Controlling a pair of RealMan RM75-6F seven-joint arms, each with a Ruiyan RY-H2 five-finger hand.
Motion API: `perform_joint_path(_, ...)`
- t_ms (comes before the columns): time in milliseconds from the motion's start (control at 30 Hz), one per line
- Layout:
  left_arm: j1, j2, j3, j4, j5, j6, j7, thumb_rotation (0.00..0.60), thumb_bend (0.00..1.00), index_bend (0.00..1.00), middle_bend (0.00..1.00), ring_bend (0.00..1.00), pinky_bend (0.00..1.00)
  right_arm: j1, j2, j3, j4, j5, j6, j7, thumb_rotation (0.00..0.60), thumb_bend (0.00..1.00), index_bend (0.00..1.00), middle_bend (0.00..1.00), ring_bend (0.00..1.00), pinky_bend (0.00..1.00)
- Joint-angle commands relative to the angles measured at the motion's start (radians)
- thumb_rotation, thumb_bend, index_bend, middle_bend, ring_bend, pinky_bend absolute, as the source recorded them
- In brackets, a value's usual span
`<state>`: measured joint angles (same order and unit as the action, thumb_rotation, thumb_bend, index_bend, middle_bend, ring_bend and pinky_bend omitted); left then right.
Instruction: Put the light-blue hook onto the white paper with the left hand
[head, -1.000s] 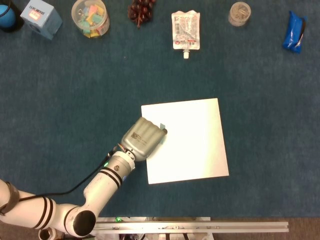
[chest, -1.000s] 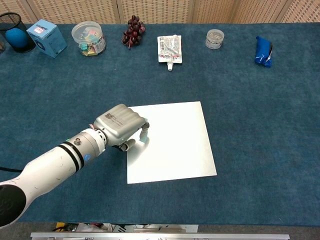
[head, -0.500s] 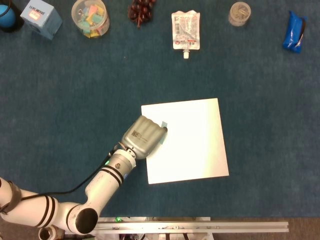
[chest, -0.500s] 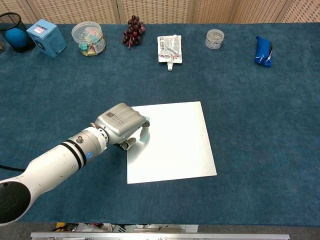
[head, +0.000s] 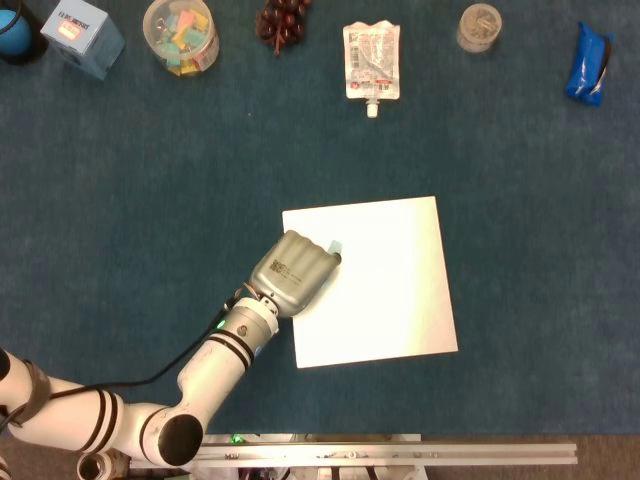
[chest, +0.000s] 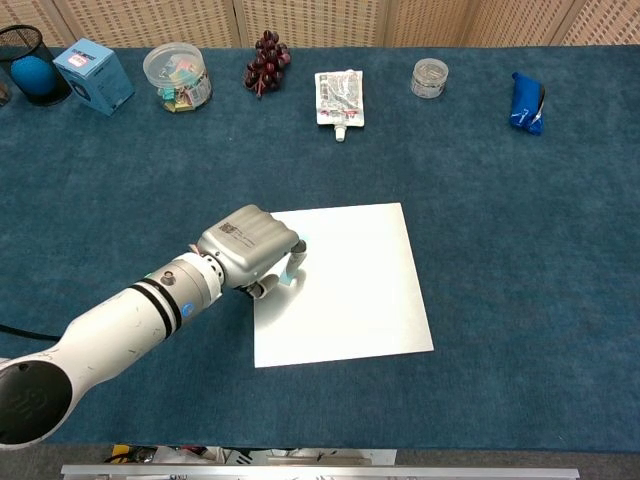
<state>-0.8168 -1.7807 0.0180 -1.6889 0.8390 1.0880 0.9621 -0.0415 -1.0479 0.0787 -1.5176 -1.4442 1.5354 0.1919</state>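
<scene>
Your left hand (head: 292, 272) (chest: 247, 249) reaches in from the near left, arm stretched toward the middle, knuckles up, fingers curled downward. Your right hand is out of view.

Blue-carpeted table (head: 520, 240) — white paper (head: 385, 290) mid-table, grapes (head: 283, 20), pouch (head: 371, 62), jar (head: 480, 26) along the far edge
</scene>
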Motion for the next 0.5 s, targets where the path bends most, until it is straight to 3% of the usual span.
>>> perform_joint_path(33, -0.001, -0.003, 0.001, 0.003, -0.002, 0.001, 0.0, 0.595, 0.43, 0.43, 0.94, 0.98, 1.0, 0.0, 0.0, 0.0, 0.002, 0.0, 0.0, 0.002, 0.6, 0.35, 0.23, 0.37, 0.3, 0.3)
perform_joint_path(500, -0.001, 0.0, 0.006, -0.014, 0.011, 0.01, -0.004, 0.595, 0.43, 0.43, 0.94, 0.98, 1.0, -0.001, -0.002, 0.001, 0.003, -0.002, 0.001, 0.005, 0.6, 0.35, 0.23, 0.37, 0.3, 0.3)
